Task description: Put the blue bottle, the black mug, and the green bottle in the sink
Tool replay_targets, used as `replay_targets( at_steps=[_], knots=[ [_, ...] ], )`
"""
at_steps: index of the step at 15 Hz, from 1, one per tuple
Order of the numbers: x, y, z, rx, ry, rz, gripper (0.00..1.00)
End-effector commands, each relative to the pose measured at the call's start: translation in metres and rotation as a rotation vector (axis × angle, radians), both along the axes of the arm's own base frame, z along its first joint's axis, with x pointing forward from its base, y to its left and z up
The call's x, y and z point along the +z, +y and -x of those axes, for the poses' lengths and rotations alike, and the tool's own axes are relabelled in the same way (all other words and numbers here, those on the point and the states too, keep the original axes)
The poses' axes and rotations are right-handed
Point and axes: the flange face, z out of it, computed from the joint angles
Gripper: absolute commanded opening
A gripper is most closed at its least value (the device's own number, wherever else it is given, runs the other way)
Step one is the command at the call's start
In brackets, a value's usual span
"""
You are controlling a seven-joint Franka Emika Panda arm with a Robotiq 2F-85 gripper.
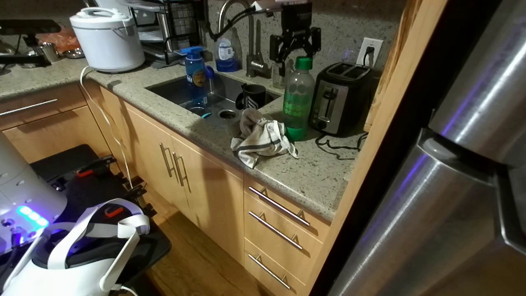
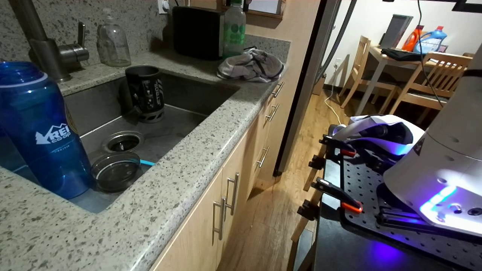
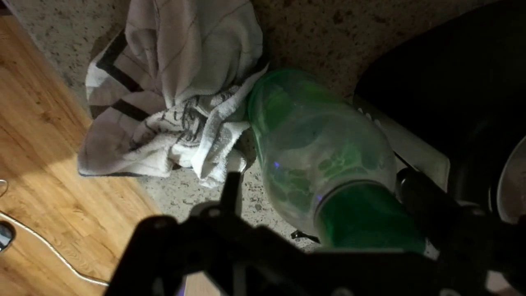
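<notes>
The blue bottle [image 1: 195, 78] stands tilted in the sink [image 2: 192, 94]; it also shows large in an exterior view [image 2: 52, 135]. The black mug [image 2: 145, 90] stands upright in the sink near the back wall, and shows in both exterior views [image 1: 254, 97]. The green bottle [image 1: 299, 98], clear with green dots and a green cap, stands upright on the counter between towel and toaster. My gripper [image 1: 296, 57] is open above it, fingers on either side of the cap. In the wrist view the green bottle [image 3: 320, 144] lies between the fingers, with a wide gap at the left finger.
A crumpled towel [image 1: 265, 137] touches or nearly touches the green bottle's base. A black toaster [image 1: 339, 98] stands close on its other side. The faucet [image 1: 251, 57], a soap bottle [image 1: 227, 51] and a clear glass bottle [image 2: 115, 43] stand behind the sink. A round glass dish [image 2: 116, 171] is in the sink.
</notes>
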Motion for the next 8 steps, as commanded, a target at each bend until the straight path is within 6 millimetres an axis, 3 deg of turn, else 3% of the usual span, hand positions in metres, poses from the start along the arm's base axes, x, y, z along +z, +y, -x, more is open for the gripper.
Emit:
replay_targets(
  at_steps=[1,5,8],
  knots=[
    [0.0019,-0.0029,0.0080,-0.026,-0.038,-0.026,0.74],
    [0.0040,-0.0052,0.0076,-0.028,-0.058,-0.020,0.42],
    [0.0100,-0.0050,0.0087,-0.027,-0.070,-0.016,0.30]
  ],
)
